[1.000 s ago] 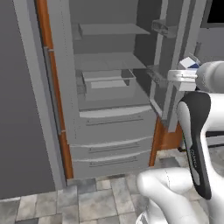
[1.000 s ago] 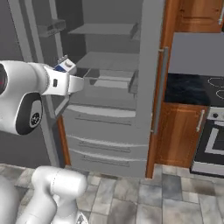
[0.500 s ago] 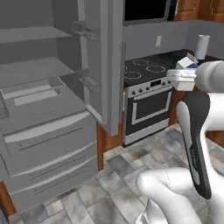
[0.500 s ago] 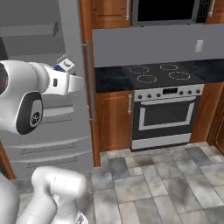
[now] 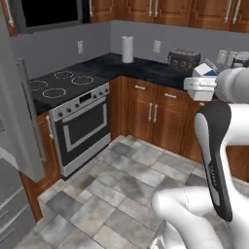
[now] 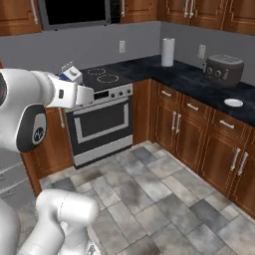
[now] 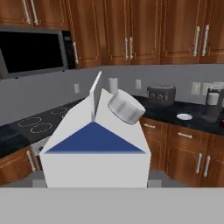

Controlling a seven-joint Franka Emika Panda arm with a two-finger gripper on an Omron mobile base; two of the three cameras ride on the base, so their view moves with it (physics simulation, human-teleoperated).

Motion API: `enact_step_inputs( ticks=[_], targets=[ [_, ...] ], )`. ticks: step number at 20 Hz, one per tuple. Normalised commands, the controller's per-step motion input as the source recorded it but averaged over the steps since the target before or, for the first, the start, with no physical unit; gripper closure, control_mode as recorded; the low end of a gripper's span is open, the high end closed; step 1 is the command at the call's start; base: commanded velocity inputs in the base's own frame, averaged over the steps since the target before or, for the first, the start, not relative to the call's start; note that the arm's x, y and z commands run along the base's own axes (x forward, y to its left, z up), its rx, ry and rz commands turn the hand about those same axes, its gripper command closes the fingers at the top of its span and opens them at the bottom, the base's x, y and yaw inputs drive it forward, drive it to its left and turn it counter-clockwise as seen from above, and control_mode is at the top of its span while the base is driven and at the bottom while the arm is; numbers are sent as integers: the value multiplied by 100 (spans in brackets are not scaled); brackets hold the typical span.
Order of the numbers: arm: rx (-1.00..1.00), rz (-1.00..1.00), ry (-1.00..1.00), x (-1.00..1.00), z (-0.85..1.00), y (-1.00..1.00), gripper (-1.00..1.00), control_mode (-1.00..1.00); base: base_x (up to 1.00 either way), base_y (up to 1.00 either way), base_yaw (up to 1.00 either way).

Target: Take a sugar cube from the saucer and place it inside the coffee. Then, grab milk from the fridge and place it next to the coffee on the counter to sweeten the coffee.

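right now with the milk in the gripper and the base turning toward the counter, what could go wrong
1. The milk sits high in the gripper, carried well above the tile floor; a slip would likely drop it there.
2. The saucer lies near the counter edge, so the carton could knock it when set down.
3. The carton fills the middle of the hand view, which may hide the coffee.

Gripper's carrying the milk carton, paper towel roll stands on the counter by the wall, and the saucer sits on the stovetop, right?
Not quite. The saucer sits on the black counter, in front of the toaster, not on the stovetop; the right base view shows it. The rest holds: the gripper carries the milk carton, and the paper towel roll stands on the counter by the wall.
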Motion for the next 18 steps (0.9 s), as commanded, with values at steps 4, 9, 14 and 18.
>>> enact_step_inputs(
  ticks=[4, 9, 14, 18],
  targets=[
    [0, 0, 0, 0, 0, 0, 100, 100, 12, -99, -59],
    [0, 0, 0, 0, 0, 0, 100, 100, 67, -80, -47],
    [0, 0, 0, 0, 0, 0, 100, 100, 100, -19, -29],
    [0, 0, 0, 0, 0, 0, 100, 100, 100, 1, -21]
  ],
)
